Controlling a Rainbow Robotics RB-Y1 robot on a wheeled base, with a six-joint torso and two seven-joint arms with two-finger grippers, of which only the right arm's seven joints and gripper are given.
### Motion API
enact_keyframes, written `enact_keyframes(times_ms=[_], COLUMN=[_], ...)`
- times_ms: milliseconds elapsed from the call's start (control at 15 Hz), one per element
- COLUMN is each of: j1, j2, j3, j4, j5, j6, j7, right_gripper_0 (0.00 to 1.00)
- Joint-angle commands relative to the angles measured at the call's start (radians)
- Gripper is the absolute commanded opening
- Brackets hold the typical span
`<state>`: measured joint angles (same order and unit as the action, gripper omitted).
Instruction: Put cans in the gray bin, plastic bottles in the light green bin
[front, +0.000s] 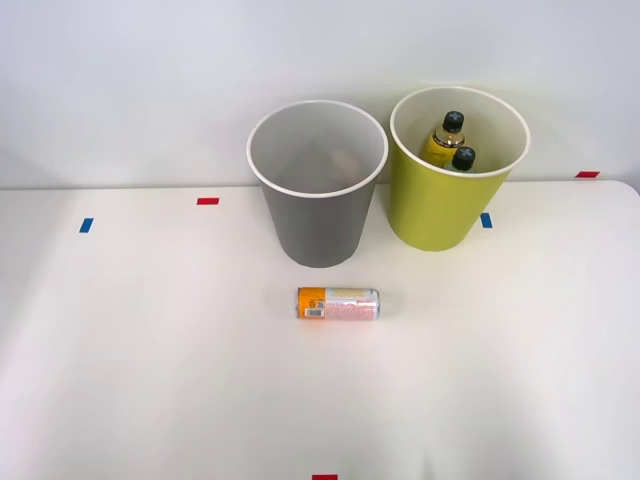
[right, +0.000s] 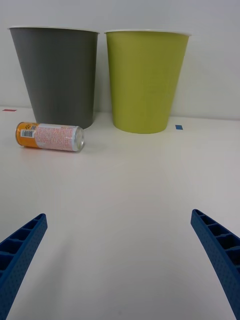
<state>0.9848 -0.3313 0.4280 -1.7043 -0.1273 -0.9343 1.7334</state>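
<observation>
Low over the table (front: 150, 380), the right gripper (right: 120, 265) is level and faces the two bins; its two blue ribbed fingers (right: 20, 255) are spread wide at the picture's corners, with bare tabletop between them and nothing held; it is well apart from the can (right: 50, 137).

Counted: one can on the table, two bins, two bottles. The gray bin (front: 318, 185) is the landmark; the green bin (front: 455, 175) stands upright just beside it, to its right in the front view, the two rims near but not touching; both sit at the table's far edge by the wall.

The can (front: 338, 303) lies on its side just in front of the gray bin, on the robot's side of it, apart from its base; its long axis runs left to right, across the gray bin's front; the orange end points to the robot's left, the silver end to the right, the pale pink band between.

Both bottles (front: 447, 140) are inside the green bin, black caps up, leaning on its far wall, one just beside the other; the one (front: 464, 159) nearer the front shows little but its cap.

Something dim lies inside the gray bin; I cannot tell what.
</observation>
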Motion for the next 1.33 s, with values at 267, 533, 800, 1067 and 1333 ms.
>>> enact_keyframes(times_ms=[267,533,800,1067,1333], j1=[0.0,0.0,0.0,0.0,0.0], j2=[0.0,0.0,0.0,0.0,0.0], j3=[0.0,0.0,0.0,0.0,0.0], j4=[0.0,0.0,0.0,0.0,0.0], j5=[0.0,0.0,0.0,0.0,0.0], j6=[0.0,0.0,0.0,0.0,0.0], j7=[0.0,0.0,0.0,0.0,0.0], right_gripper_0=[1.0,1.0,1.0,1.0,1.0])
